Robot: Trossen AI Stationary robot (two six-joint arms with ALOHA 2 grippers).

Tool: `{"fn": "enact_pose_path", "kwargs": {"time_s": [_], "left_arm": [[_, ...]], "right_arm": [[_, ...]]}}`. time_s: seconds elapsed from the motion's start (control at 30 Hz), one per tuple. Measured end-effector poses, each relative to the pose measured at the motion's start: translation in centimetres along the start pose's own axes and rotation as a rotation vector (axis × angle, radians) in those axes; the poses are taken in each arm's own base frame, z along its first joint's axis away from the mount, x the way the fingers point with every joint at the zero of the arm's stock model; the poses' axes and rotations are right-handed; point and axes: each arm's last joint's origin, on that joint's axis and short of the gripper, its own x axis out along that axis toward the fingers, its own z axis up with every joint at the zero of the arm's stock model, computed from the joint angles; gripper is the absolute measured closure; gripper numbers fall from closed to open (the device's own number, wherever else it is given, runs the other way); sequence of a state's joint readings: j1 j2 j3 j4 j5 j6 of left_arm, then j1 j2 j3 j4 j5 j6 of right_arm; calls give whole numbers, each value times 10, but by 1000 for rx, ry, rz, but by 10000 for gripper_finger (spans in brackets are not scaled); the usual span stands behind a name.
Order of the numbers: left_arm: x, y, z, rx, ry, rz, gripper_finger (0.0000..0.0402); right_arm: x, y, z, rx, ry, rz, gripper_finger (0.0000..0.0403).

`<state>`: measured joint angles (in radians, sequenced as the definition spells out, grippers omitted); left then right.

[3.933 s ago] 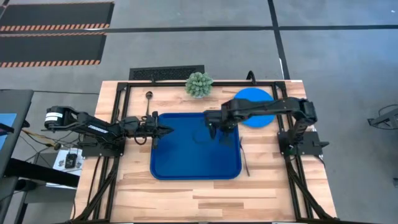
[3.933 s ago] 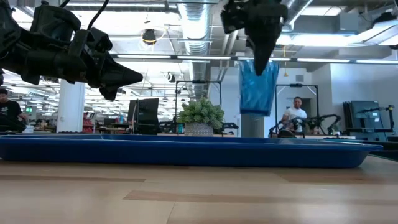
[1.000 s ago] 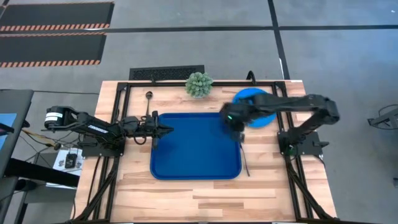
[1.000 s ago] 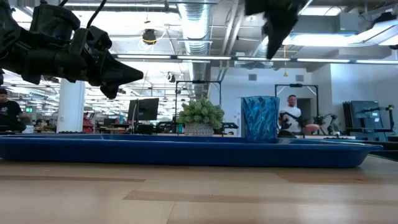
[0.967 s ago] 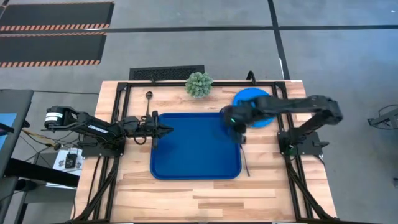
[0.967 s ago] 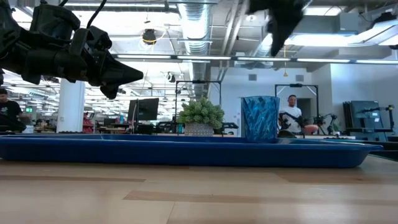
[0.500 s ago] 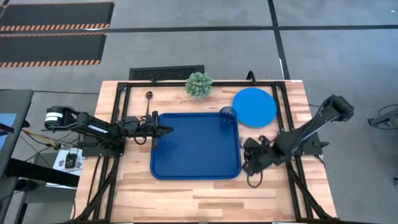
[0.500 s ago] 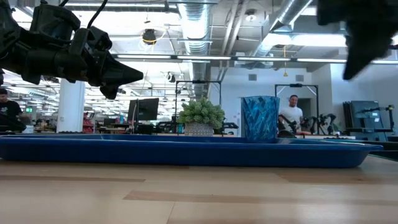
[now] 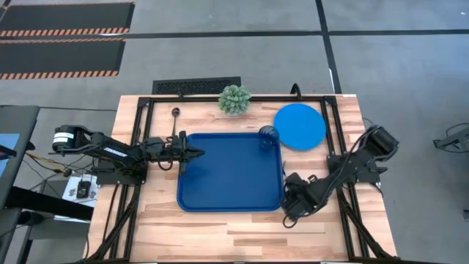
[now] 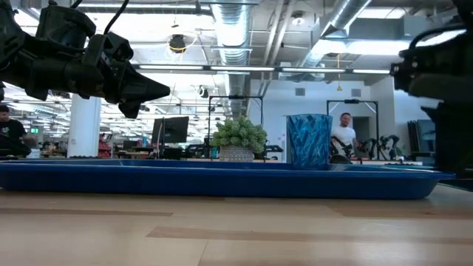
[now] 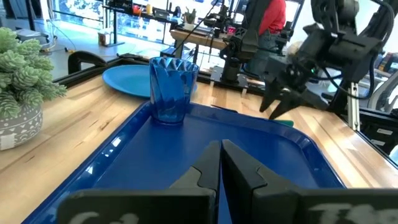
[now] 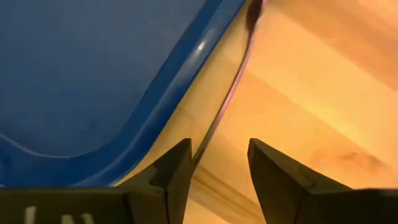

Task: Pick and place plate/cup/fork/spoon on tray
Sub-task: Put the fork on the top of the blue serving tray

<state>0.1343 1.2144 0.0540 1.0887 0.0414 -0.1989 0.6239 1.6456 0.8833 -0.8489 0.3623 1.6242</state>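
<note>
Left arm is stretched out low and level from its base on the left side, pointing toward the middle. Its left gripper (image 9: pixel 196 153) hangs up in the air, fingers (image 11: pixel 242 163) pressed together with basically no gap, nothing between them.

Right arm is folded back from its base on the right, elbow out, forearm angled down toward the front of the tabletop. The right gripper (image 9: pixel 288 210) sits low, close to the wood, pointing down, with its two fingers (image 12: pixel 171 168) spread apart and nothing clamped between them.
</note>
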Motion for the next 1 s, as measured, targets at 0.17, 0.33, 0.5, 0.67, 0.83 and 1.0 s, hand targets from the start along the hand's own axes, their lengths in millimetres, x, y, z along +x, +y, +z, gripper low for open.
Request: {"fn": "enact_pose_path", "kwargs": {"time_s": [0.17, 0.33, 0.5, 0.67, 0.83, 1.0], "left_arm": [[0, 0, 0, -4, 0, 0, 401], [0, 0, 0, -18, 0, -1, 401], [0, 0, 0, -32, -1, -3, 401], [0, 0, 0, -38, -1, -5, 401], [0, 0, 0, -47, -1, -5, 401], [0, 0, 0, -51, -1, -5, 402]], "right_arm": [[9, 4, -3, 1, 26, -18, 262], [15, 6, -7, -9, 40, -34, 320], [13, 3, -13, -31, 29, -56, 385], [1, -10, -16, -43, 2, -152, 385], [-15, -13, -13, -68, -50, -203, 388], [-31, -14, -4, -104, -133, -268, 394]]}}
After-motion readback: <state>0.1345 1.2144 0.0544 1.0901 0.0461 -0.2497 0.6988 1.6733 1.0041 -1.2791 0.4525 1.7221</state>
